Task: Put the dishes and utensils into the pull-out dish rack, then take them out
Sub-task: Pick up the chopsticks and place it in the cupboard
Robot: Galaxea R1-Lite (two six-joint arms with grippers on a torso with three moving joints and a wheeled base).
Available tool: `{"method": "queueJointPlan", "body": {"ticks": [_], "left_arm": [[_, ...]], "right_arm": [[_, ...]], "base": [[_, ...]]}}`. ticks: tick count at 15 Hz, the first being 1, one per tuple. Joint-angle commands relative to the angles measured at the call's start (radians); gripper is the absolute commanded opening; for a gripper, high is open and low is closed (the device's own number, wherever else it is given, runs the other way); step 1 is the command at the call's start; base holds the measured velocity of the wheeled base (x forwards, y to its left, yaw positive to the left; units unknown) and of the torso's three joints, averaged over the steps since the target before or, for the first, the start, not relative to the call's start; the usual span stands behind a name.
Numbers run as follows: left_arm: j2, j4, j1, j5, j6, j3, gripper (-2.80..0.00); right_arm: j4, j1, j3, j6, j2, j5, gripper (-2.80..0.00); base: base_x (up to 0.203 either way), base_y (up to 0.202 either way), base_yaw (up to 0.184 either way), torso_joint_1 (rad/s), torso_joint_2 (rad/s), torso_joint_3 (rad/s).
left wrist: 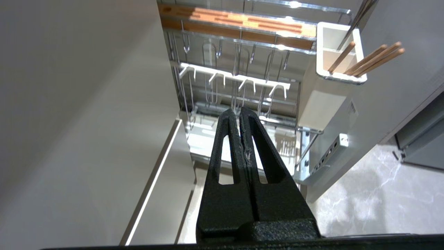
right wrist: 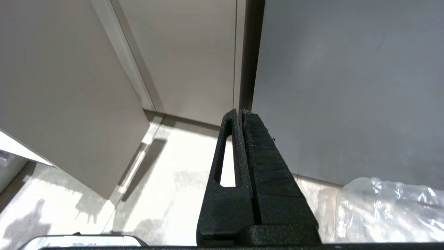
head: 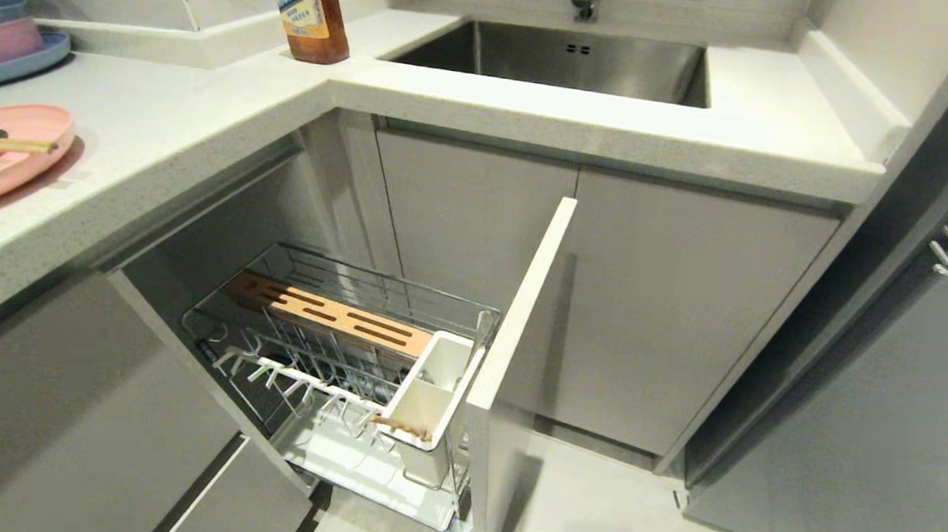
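Head view shows the large flat pink plate [head: 0, 151] on the white tabletop [head: 158, 127], thin wooden chopsticks [head: 3, 145] across it, and the pulled-out chrome wire dish rack [head: 334, 356] below. Only my left wrist view shows my left gripper [left wrist: 239, 111] pressed together above that rack, with wooden sticks [left wrist: 374, 58] in its white caddy [left wrist: 322, 97]. My right gripper [right wrist: 240, 113], likewise pressed together, faces grey cabinet doors [right wrist: 180, 52].

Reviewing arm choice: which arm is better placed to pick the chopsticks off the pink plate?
Probably left: the pink plate with chopsticks sits at the robot's far left; the shut left gripper hangs that side, the right gripper faces cabinets.
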Motion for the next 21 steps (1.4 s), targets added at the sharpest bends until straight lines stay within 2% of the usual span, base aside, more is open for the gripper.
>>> {"method": "queueJointPlan", "body": {"ticks": [1,14,17,19,21], "left_arm": [[-0.002,0.001,0.000,0.001,0.001,0.000,-2.80],[-0.003,-0.001,0.000,0.000,-0.004,0.001,-2.80],[-0.003,0.001,0.000,0.001,0.022,-0.012,-2.80],[0.008,0.025,-0.002,-0.004,0.025,-0.130,-2.80],[0.087,0.072,-0.003,-0.008,0.026,-0.321,-2.80]], "right_arm": [[0.000,0.000,0.000,0.000,0.000,0.000,-2.80],[0.000,0.000,0.000,0.000,0.000,0.000,-2.80],[0.000,0.000,0.000,0.000,0.000,0.000,-2.80],[0.000,0.000,0.000,0.000,0.000,0.000,-2.80],[0.000,0.000,0.000,0.000,0.000,0.000,-2.80]], "base": [[0.000,0.000,0.000,0.002,0.00,-0.202],[0.000,0.000,0.000,0.003,0.00,-0.180],[0.000,0.000,0.000,0.002,0.00,-0.012],[0.000,0.000,0.000,0.000,0.00,0.000],[0.000,0.000,0.000,0.000,0.00,0.000]]}}
